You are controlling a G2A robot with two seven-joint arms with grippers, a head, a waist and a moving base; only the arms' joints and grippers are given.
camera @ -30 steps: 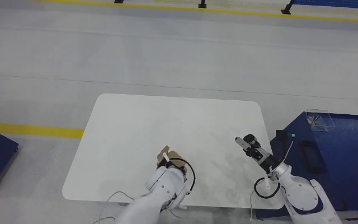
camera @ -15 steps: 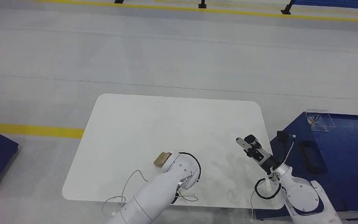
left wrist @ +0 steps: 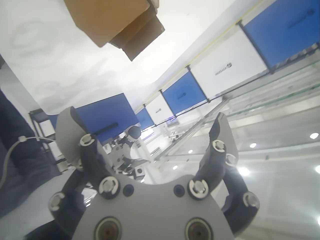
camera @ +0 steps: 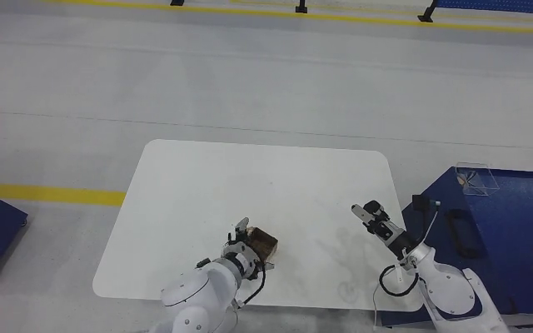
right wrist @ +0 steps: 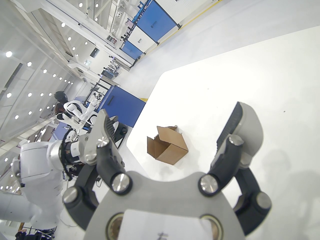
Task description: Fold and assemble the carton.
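Observation:
A small brown carton (camera: 265,242) lies on the white table (camera: 250,175) near its front edge, partly folded, with one end open and flaps loose (right wrist: 167,146). My left gripper (camera: 246,240) sits just beside the carton, on the side toward the table's left. It is open with nothing between its fingers (left wrist: 146,126), and the carton (left wrist: 107,8) lies a short way beyond the fingertips. My right gripper (camera: 363,208) hovers over the right part of the table, well apart from the carton. It is open and empty (right wrist: 172,123).
A blue cabinet (camera: 475,221) stands right of the table, with a small clear box (camera: 476,176) on it. The table's front edge (camera: 191,295) runs close to the carton. Bare tabletop lies behind the carton and between the two arms.
The left arm rose and turned, and its gripper opened. The carton now lies free, shifted a little right and turned. The right arm has barely moved.

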